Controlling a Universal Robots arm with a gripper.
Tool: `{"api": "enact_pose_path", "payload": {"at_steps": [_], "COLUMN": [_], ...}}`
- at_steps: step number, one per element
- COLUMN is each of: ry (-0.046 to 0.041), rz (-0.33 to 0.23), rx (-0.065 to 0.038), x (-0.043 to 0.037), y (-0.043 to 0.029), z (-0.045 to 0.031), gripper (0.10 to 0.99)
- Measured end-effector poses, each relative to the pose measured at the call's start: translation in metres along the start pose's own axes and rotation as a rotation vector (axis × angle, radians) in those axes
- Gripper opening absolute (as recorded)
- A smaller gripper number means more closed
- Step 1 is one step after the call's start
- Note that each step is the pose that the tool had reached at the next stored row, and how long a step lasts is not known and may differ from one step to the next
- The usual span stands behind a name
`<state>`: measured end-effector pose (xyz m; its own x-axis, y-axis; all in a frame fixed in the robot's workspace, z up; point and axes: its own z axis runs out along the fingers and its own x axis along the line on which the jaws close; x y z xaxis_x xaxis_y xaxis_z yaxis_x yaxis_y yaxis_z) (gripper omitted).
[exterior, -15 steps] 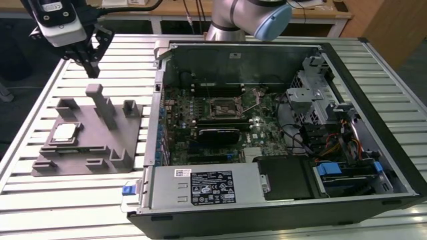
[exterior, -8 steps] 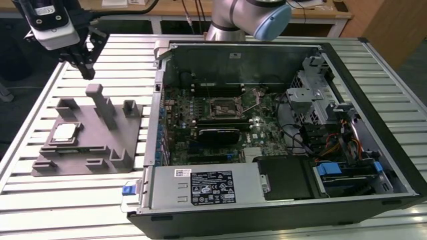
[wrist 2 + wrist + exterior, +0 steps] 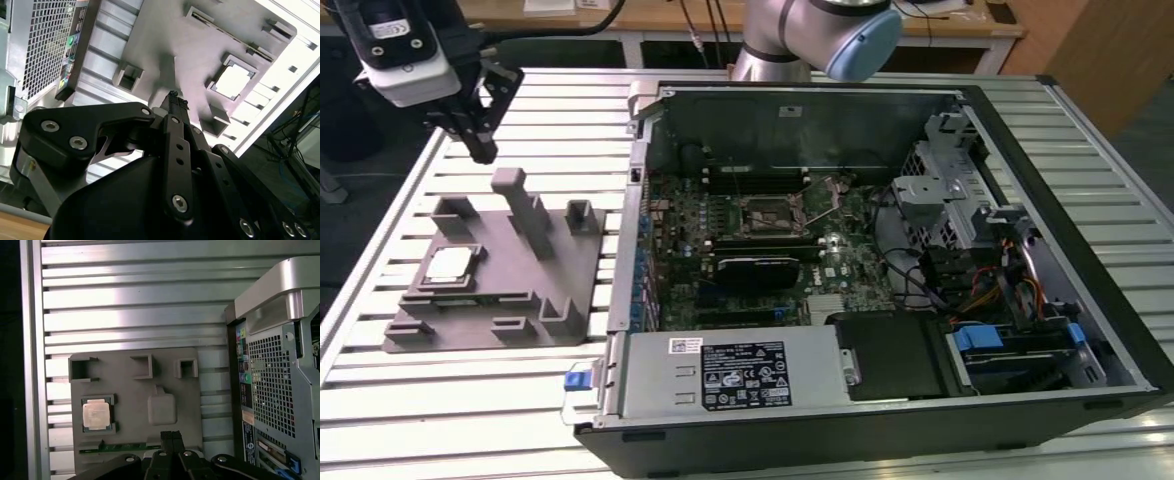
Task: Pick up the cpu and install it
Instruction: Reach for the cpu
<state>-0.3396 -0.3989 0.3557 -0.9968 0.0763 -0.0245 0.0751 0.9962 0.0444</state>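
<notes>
**Progress.** The task had not got past its opening stage. The cpu lay flat in a shallow square seat on the grey holder, metal top upward, and nothing was touching it. In both wrist views it sat in the same seat, framed by low lips on two sides. The gripper hung in the air above the far end of the holder, well apart from the chip. Its fingers were pressed together with nothing between them, as the first wrist view showed at the tips. The pickup, the carry and the seating were all outstanding.

**Destination.** The socket on the board inside the open computer case appeared vacant. Whether its clamp was raised could not be told.

**Surroundings.** The holder rested on a slatted metal table, just beside the case's rear panel. Upright posts rose from the holder between the gripper and the chip in the exterior view. Other seats on the holder looked unoccupied, apart from a thin green strip in one slot.

**Obstructions, as judged.**
- The posts could foul a low sideways approach to the chip.
- The case wall stood between the holder and the socket.
- A black cooler and cable bundles crowded the board near the socket.
</notes>
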Motion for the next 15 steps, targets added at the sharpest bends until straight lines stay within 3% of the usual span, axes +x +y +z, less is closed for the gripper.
{"api": "enact_pose_path", "payload": {"at_steps": [15], "ry": [0.0001], "rz": [0.000], "rx": [0.000], "x": [0.0257], "y": [-0.0023], "z": [0.0082], "gripper": [0.106]}}
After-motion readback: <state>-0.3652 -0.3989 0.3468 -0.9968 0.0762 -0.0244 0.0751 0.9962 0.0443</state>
